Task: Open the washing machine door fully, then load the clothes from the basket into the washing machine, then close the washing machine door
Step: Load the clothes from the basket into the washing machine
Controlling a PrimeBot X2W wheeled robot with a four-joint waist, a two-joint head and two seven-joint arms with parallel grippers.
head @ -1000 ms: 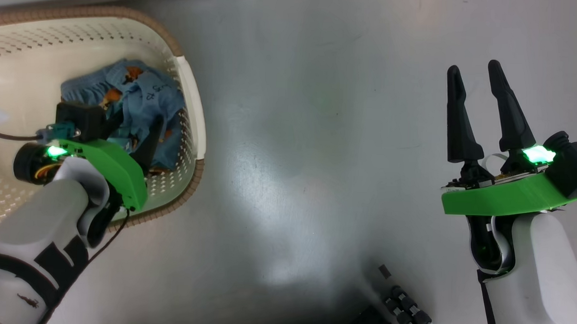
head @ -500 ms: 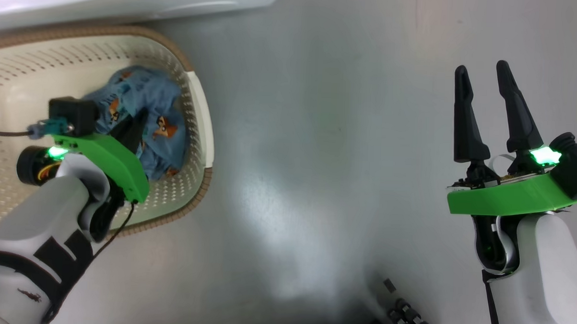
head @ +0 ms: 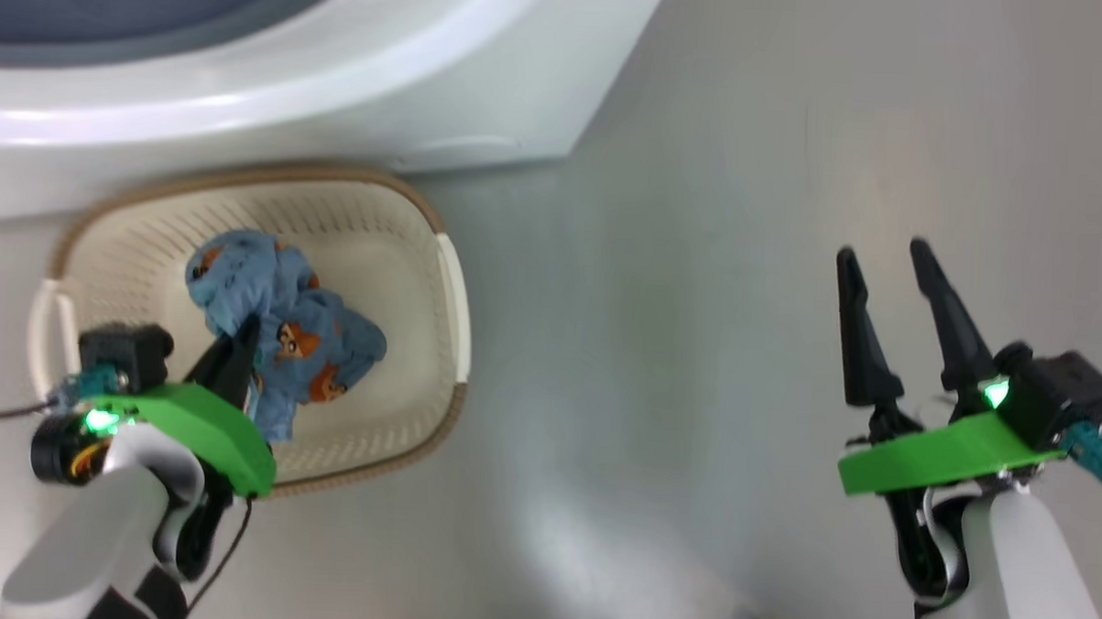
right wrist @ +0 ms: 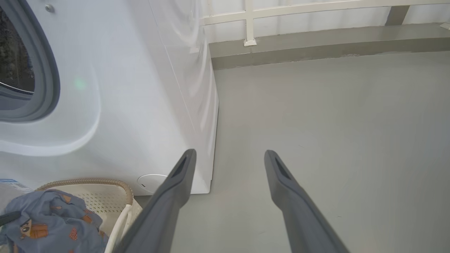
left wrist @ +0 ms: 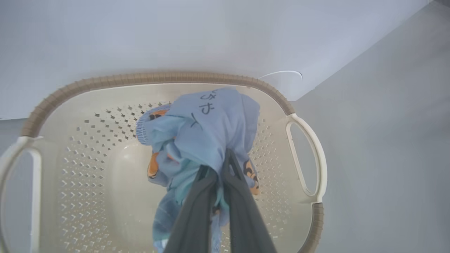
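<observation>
Fabric is what you have at the left: the left gripper (left wrist: pixel 218 163) is pinched tight on the clothes (left wrist: pixel 211 126), a crumpled light blue bunch held over the basket (head: pixel 451 288), inside its rim. Expect it to handle as light, limp and soft. It will likely droop and swing, and a loose tail could catch the rim, so a hold on the gathered middle, as here, looks safer than one on an edge. The bunch has no clear facing. Its longer run follows the fingers in the left wrist view, with the hand-marked patch at the far end. Just beyond the basket stands the washing machine (head: pixel 384 111). At the right, your right gripper (head: pixel 883 257) hovers over the grey floor (head: pixel 659 368), fingers spread, holding nothing.
</observation>
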